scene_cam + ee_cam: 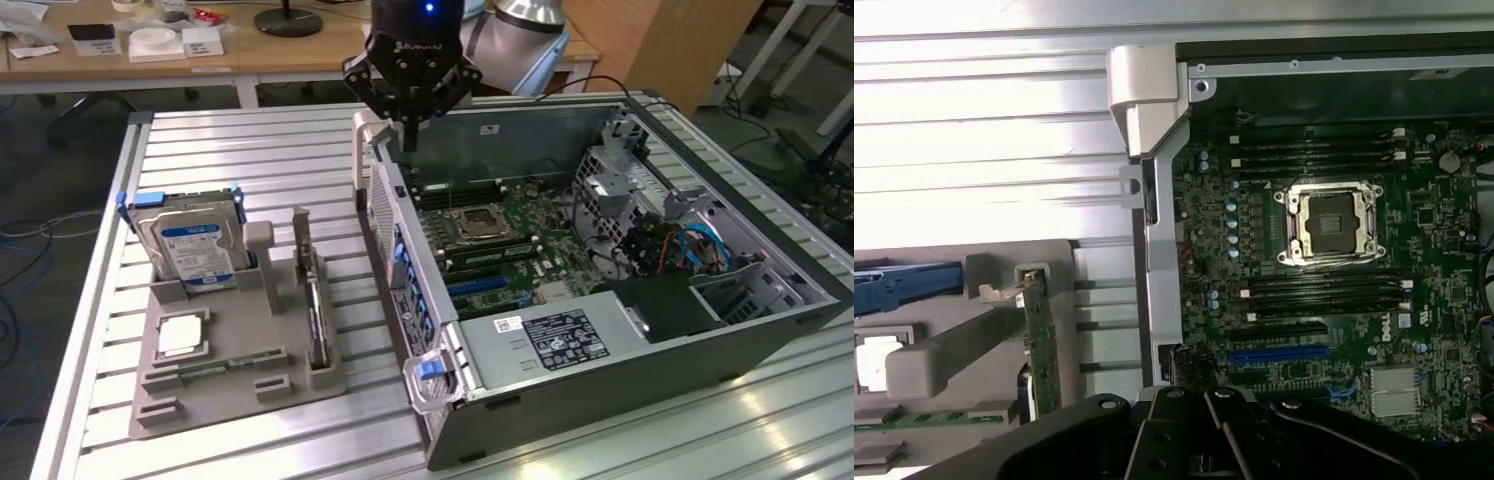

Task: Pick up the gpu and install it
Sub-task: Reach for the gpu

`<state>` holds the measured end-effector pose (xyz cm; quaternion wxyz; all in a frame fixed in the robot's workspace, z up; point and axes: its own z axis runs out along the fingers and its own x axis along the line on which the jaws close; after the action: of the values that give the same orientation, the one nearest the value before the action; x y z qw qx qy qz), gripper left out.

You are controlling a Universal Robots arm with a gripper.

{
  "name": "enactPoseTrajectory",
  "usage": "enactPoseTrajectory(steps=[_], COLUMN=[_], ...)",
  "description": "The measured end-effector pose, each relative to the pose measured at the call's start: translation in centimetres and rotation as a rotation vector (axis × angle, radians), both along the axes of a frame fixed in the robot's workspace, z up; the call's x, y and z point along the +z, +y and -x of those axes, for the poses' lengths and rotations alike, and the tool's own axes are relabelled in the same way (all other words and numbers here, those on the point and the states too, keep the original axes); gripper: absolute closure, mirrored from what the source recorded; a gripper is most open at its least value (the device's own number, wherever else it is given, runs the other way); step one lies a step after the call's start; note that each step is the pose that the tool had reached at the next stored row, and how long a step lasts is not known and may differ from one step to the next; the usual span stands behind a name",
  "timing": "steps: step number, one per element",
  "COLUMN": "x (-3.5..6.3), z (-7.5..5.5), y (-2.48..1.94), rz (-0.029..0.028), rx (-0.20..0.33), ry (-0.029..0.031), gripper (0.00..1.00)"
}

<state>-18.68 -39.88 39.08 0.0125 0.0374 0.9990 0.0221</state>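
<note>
The gpu (316, 310) stands on edge in the grey holder (200, 395), lower left of the exterior frame. At top centre the arm (416, 20) hangs upright over the open computer case (601, 400), jaws closed and empty. The surface (254, 160) is slatted metal, with a wooden desk (267, 55) behind it.

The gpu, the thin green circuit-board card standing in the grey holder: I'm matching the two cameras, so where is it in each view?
Exterior view: the gpu stands on edge in the grey plastic holder, on the exterior view's left of the open dark computer case.
Wrist view: the gpu is edge-on, between the holder and the case wall.
Shared landmark: the square silver CPU socket.
</note>
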Motion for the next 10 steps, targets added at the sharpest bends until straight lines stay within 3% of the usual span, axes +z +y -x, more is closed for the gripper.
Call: enactPoseTrajectory(steps=[10], x=[-0.07], z=[1.6], y=[0.00], rz=[0.0000], rx=[0.000], ry=[0.0000], gripper=[0.89])
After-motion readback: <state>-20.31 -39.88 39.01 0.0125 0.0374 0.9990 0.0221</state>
